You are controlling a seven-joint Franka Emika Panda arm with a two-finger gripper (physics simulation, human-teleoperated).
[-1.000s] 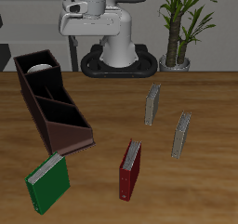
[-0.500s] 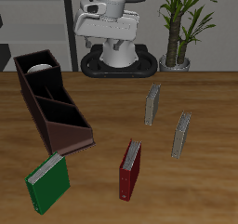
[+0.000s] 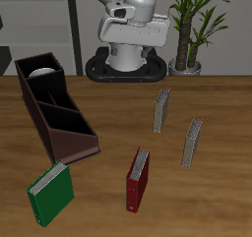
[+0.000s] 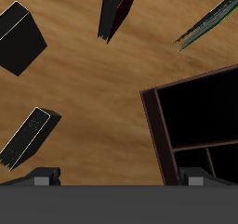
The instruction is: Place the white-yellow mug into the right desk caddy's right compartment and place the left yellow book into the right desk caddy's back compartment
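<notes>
The white-yellow mug (image 3: 41,74) sits inside the right desk caddy (image 3: 56,111), in its squarish end section farthest back. The left yellow book (image 3: 192,143) stands upright on the table, nearer the front edge than its twin (image 3: 161,110). My gripper (image 3: 133,29) hangs high at the back, in front of the robot's base, far from both. In the wrist view the gripper (image 4: 119,177) is open with nothing between its wide-set fingers. That view shows the left yellow book (image 4: 19,37), its twin (image 4: 28,135) and part of the caddy (image 4: 200,125). The mug is hidden there.
A red book (image 3: 138,177) stands near the front edge and a green book (image 3: 51,192) leans beside the caddy's near end. A potted plant (image 3: 189,29) stands at the back beside the robot's round base (image 3: 123,66).
The arm has swung its hand sideways from above the caddy's side toward the plant. The gripper stays open. Nothing on the table moved.
</notes>
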